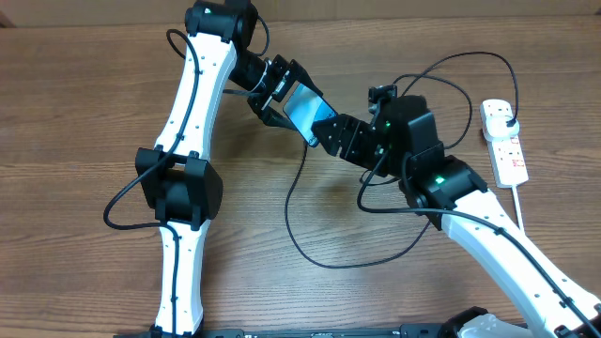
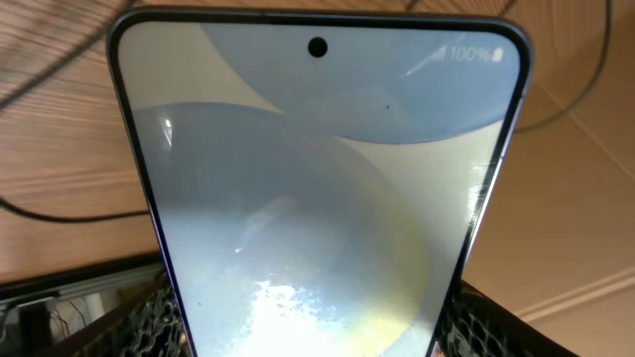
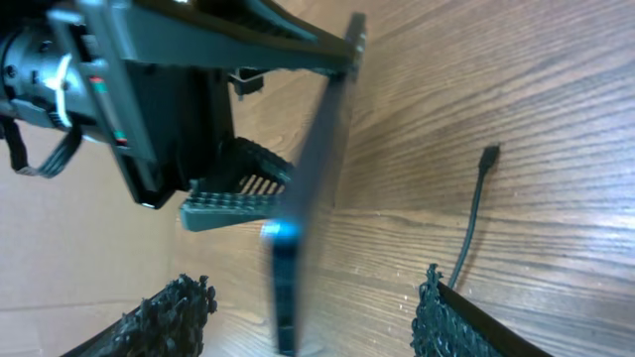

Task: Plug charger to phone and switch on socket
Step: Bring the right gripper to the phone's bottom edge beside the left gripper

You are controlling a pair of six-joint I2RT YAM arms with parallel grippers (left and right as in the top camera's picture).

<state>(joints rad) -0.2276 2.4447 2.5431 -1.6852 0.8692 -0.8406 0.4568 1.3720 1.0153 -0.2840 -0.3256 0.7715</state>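
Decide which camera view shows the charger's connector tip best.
Right wrist: the connector tip shows plainly against the bare table, clear of the phone. Overhead shows the charger's cable looping, its tip too small to tell. Left wrist shows only cable stretches behind the phone.

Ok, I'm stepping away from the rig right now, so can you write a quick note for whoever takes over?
Left hand: shut on the phone, held tilted above the table, screen lit.
Right hand: open, fingers either side of the phone's edge, gripping nothing.
Charger: connector tip free, not in the phone; its plug looks seated in the socket.
Done: phone picked up.
Left: push the connector into the phone, switch on the socket; switch state unreadable.
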